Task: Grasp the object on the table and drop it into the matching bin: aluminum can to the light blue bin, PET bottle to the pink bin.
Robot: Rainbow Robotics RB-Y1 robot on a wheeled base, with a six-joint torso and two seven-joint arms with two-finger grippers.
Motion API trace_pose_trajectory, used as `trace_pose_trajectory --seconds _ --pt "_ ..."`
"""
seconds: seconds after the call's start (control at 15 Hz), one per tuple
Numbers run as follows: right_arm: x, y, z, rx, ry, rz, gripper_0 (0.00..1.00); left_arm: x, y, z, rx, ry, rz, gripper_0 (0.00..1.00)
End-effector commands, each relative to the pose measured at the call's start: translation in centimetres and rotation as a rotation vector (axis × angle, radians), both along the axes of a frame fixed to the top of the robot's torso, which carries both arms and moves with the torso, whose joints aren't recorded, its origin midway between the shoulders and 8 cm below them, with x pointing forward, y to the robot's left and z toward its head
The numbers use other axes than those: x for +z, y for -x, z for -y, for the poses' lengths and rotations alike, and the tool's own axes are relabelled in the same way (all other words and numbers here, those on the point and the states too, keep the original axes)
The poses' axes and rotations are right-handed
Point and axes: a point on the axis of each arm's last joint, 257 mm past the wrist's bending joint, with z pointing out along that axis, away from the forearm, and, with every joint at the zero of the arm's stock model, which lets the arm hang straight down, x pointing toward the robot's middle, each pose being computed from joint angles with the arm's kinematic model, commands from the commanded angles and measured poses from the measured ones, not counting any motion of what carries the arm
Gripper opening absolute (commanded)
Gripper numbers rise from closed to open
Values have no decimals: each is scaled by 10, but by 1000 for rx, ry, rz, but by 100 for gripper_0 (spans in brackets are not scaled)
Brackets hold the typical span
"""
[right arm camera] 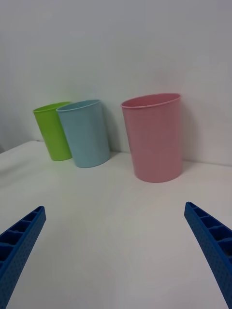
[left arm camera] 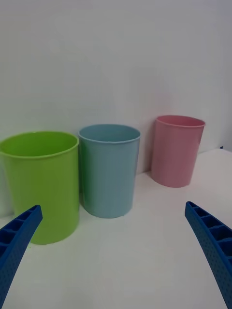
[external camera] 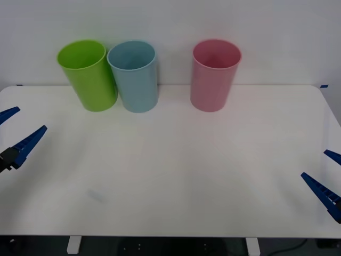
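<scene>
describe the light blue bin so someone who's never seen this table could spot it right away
Start at the far edge of the white table, where three tall cup-shaped bins stand against the wall. Two of them sit close together on the left side; the light blue bin is the right-hand one of that pair, beside the lime green bin. The pink bin stands apart to its right.

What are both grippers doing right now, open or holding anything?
Left gripper: open, holding nothing, at the left edge of the large white flat tabletop.
Right gripper: open, holding nothing, at the tabletop's right edge.
</scene>
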Motion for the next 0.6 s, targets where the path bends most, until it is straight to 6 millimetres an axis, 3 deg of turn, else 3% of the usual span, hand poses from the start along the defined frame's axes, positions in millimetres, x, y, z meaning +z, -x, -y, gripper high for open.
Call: trace_pose_trajectory --seconds 0.07,0.6 --pt "0 0 0 0 0 0 100 -12 11 -8 9 -77 -2 100" --pt "0 0 0 0 0 0 100 -35 31 -24 22 -128 -67 100"
